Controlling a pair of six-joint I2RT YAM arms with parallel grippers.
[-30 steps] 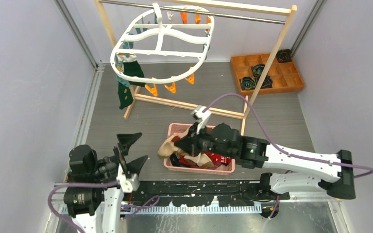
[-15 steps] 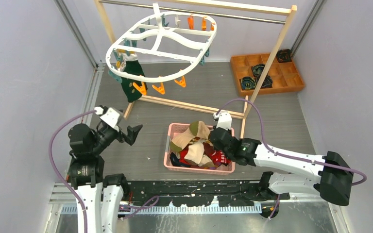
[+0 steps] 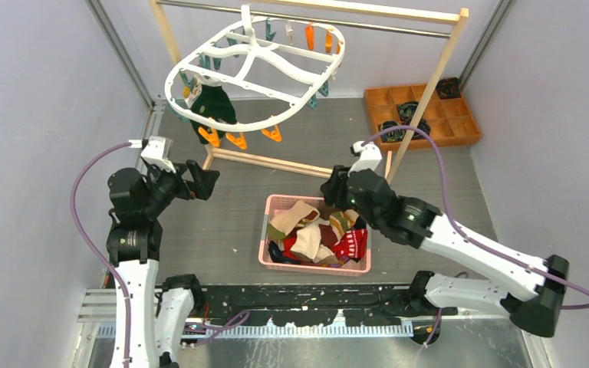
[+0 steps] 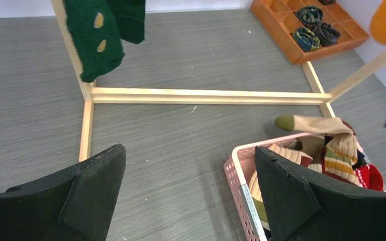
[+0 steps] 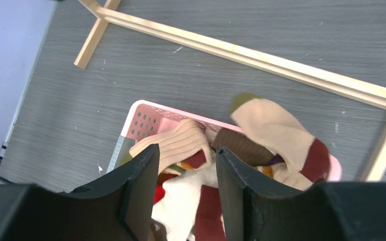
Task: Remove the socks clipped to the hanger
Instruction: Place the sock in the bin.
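Right gripper (image 5: 187,150) hangs half-spread and empty over the basket (image 5: 146,108) of socks (image 5: 276,130), so the wide-spread left gripper (image 4: 188,150) must next reach up to the green sock (image 3: 213,103), perhaps one of a pair, clipped to the hanger (image 3: 253,73).

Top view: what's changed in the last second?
The right end effector rose out of the pink basket toward its far rim and opened; nothing is in it now. The left end effector, wide open throughout, swung up from near its base toward the hanger, which has swayed. Unchanged: dark green sock clipped on, basket in place.
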